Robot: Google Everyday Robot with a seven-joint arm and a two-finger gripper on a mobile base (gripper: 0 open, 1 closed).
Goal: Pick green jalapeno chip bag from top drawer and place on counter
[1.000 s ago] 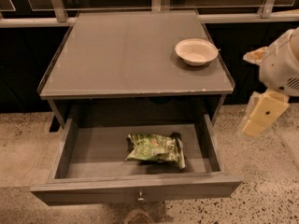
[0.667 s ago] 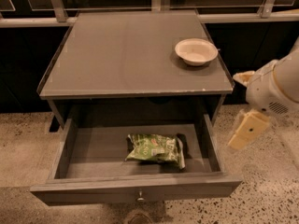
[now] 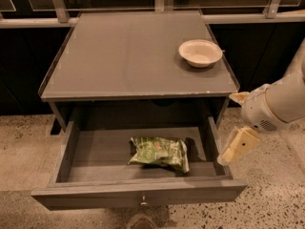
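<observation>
Cabinetry (image 3: 58,116) in grey fills most of the view, with the top drawer (image 3: 97,152) pulled fully out toward 6 o'clock and a small round metal knob (image 3: 143,203) in the middle of its front panel. The green jalapeno chip bag (image 3: 158,152) lies flat on the drawer's bottom, crinkled, roughly central and a little toward the 3 o'clock side, apart from all four walls. Above, the worktop (image 3: 124,56) carries a white bowl (image 3: 200,52), which sits upright near its 2 o'clock corner, close to the right-hand rim. The claw (image 3: 235,149) hangs at 3 o'clock from the bag, just outside the drawer's right wall near the front corner, tilted so that its cream tip points down toward 7 o'clock. It holds nothing, and whether it is spread or closed cannot be told from this angle, nor whether it touches the drawer wall. Behind it the white arm (image 3: 279,101) runs up toward 2 o'clock and leaves the view at the right edge. The cabinet stands on a pale speckled floor (image 3: 24,147), with dark panels and light metal rails (image 3: 250,19) behind it at 12 o'clock.
</observation>
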